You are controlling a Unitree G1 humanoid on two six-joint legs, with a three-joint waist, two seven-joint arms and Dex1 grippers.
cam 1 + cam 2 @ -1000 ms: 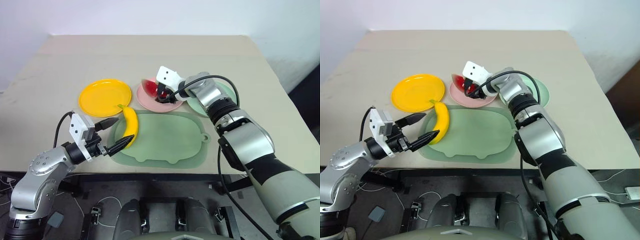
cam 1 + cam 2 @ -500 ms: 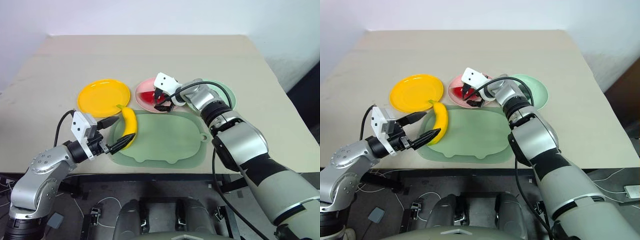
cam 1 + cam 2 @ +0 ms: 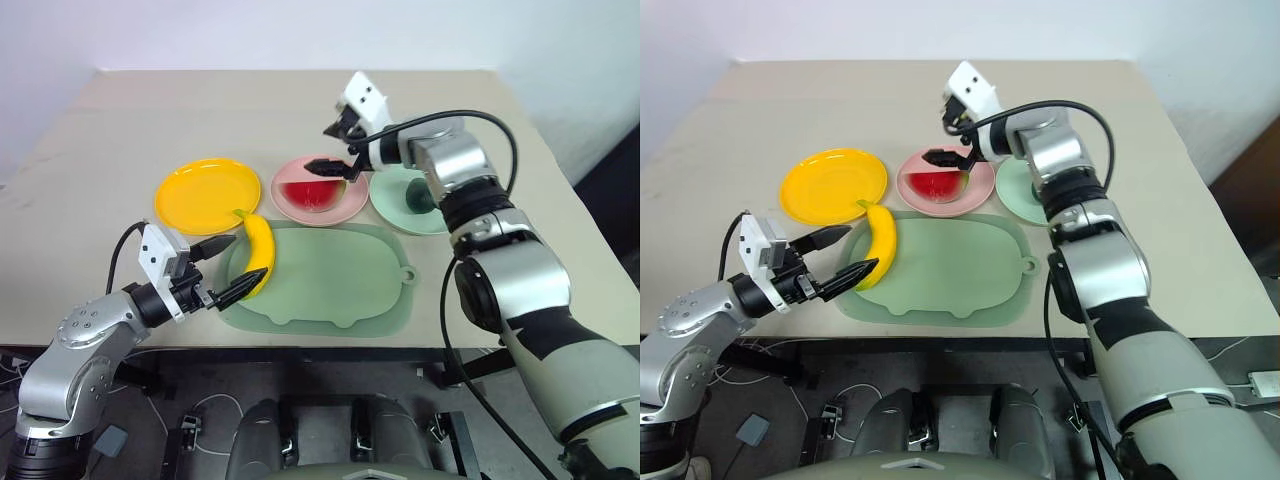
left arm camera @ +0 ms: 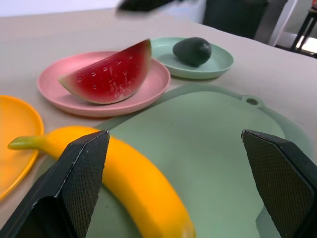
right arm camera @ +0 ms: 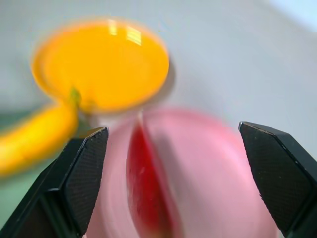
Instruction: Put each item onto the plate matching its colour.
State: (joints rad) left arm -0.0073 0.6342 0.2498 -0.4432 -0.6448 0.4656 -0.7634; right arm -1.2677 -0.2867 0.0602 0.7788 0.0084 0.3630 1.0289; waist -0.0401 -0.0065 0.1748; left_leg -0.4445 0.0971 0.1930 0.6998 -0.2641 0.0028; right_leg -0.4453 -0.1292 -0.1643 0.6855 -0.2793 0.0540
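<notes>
The red watermelon wedge [image 3: 312,192] lies on the pink plate [image 3: 352,203]. My right gripper [image 3: 320,150] hangs open above it, holding nothing. Beside it, the dark green avocado [image 3: 420,196] rests on the mint green plate [image 3: 395,212]. The yellow banana [image 3: 260,256] lies on the left end of the pale green mat [image 3: 335,285], its stem by the bare yellow-orange plate [image 3: 205,195]. My left gripper [image 3: 250,258] is open, level, its fingers above and to the left of the banana without gripping it. The left wrist view shows the banana [image 4: 133,183] just ahead.
The three plates stand in a row behind the mat on a beige table [image 3: 300,105]. The table's front edge runs just below the mat, with my left arm reaching over it. The table's back half is bare.
My right gripper opened, let go of the watermelon wedge on the pink plate and rose up and back from it. The left arm and the banana have kept still.
</notes>
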